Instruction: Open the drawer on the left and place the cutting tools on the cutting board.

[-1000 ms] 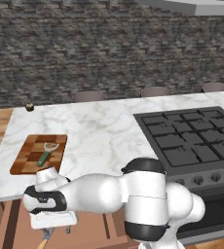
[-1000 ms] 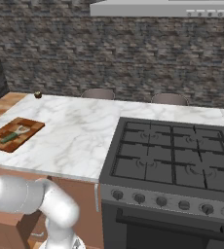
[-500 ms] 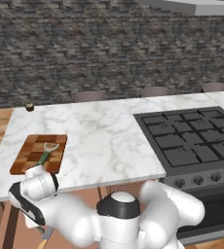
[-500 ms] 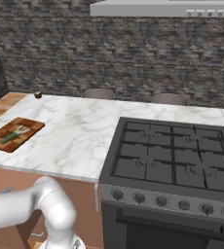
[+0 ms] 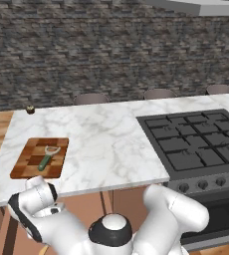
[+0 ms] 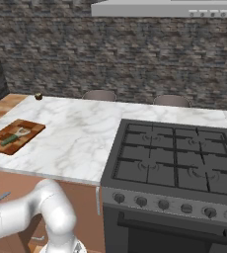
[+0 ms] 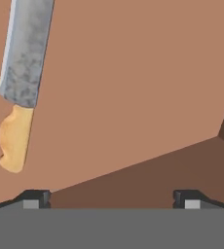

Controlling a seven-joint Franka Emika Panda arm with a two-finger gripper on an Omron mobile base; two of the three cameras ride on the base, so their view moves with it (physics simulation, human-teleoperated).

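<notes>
In the hand view the knife (image 7: 17, 73) lies on the flat brown floor of the open drawer (image 7: 133, 87), grey-blue blade toward the top and tan handle below, at the upper left. My gripper (image 7: 111, 200) is open above the drawer floor, with the knife beyond its left fingertip (image 7: 35, 199) and nothing between the tips. The checkered cutting board (image 5: 39, 158) (image 6: 14, 137) sits on the counter's left end. On it lies the green-handled peeler (image 5: 48, 157) (image 6: 15, 137). In the left base view my arm bends down below the counter's front edge under the board, hiding the fingers.
A darker inner wall of the drawer (image 7: 158, 175) runs across near the fingertips. The white marble counter (image 5: 106, 144) stretches to a black gas stove (image 5: 196, 144) on the right. A small dark object (image 5: 31, 110) sits at the counter's back left corner.
The arm has folded lower and further left, and the hand has sunk below the counter edge. The peeler and board have not moved.
</notes>
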